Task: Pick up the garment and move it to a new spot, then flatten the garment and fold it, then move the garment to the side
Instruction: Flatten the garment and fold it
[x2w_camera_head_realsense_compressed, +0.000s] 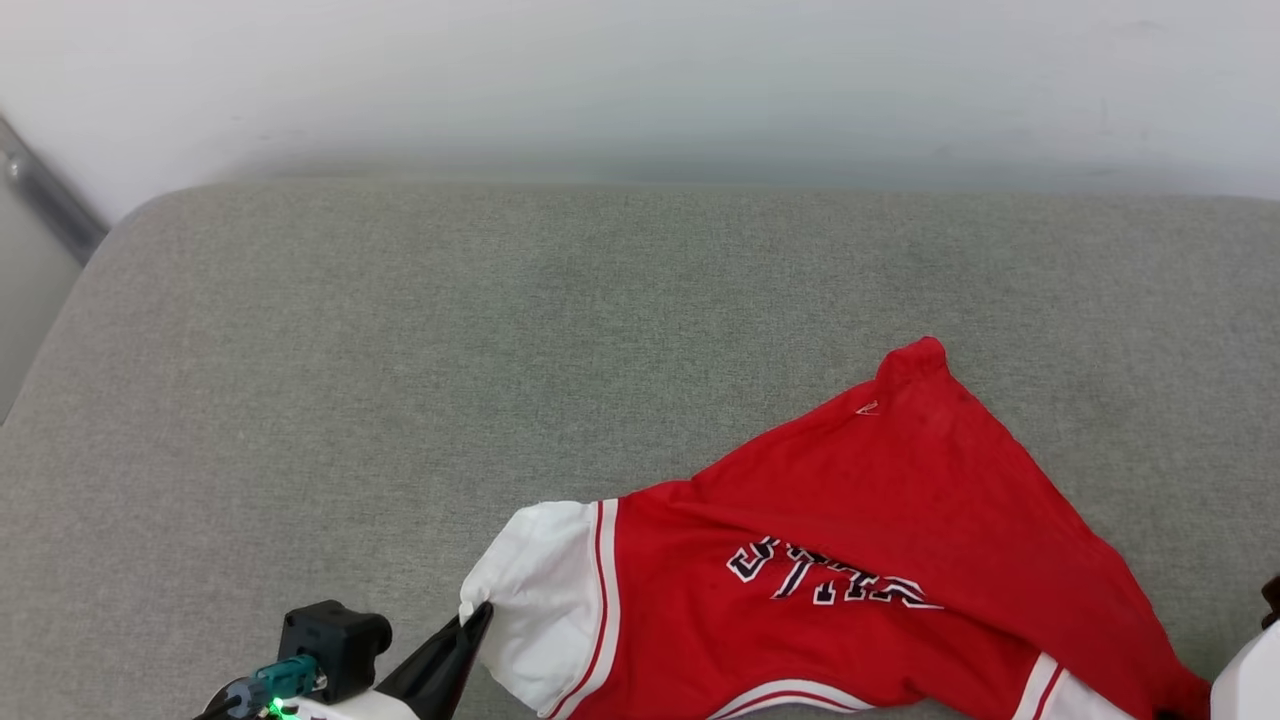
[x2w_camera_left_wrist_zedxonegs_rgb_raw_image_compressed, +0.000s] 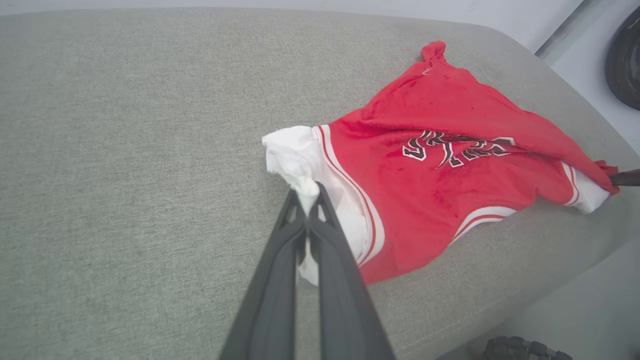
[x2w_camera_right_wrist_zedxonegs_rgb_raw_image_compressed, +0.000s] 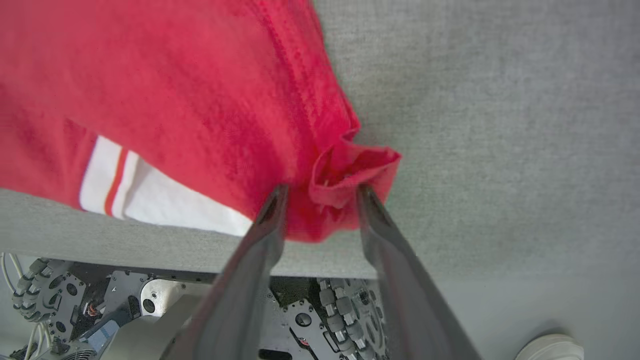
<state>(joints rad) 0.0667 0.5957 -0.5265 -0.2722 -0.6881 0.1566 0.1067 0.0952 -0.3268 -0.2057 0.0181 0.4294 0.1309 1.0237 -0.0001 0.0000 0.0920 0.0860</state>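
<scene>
**A:** Item one, and where is it?

**B:** The garment (x2w_camera_head_realsense_compressed: 850, 520), a red jersey with white sleeves, striped trim and black lettering. It lies rumpled on the near right part of the grey cushion (x2w_camera_head_realsense_compressed: 400, 350). Both sleeves are close to the front edge, and a bunched red tip points toward the wall (x2w_camera_head_realsense_compressed: 640, 80).

**A:** Grippers?

**B:** The left gripper (x2w_camera_left_wrist_zedxonegs_rgb_raw_image_compressed: 306, 192) is clenched on the edge of the white left sleeve. The right gripper (x2w_camera_right_wrist_zedxonegs_rgb_raw_image_compressed: 322, 197) has its jaws parted, and a crumpled red corner sits loosely between them, beside the other sleeve.

**A:** Surroundings?

**B:** A grey rail (x2w_camera_head_realsense_compressed: 50, 200) slants down the far left corner. Below the front edge sits the robot's base (x2w_camera_right_wrist_zedxonegs_rgb_raw_image_compressed: 150, 300) with its roller wheels (x2w_camera_right_wrist_zedxonegs_rgb_raw_image_compressed: 345, 310). A black round object (x2w_camera_left_wrist_zedxonegs_rgb_raw_image_compressed: 625, 55) stands off the cushion's right end; I cannot tell what it is. The same goes for a pale rounded shape (x2w_camera_right_wrist_zedxonegs_rgb_raw_image_compressed: 550, 347) on the floor.

**A:** Obstructions?

**B:** The garment's own folds, which cover part of the lettering.

**A:** Edges and room?

**B:** The front edge runs just under both grippers, and the cushion's corners are rounded. Open upholstery stretches left of the sleeve and back to the wall.
</scene>
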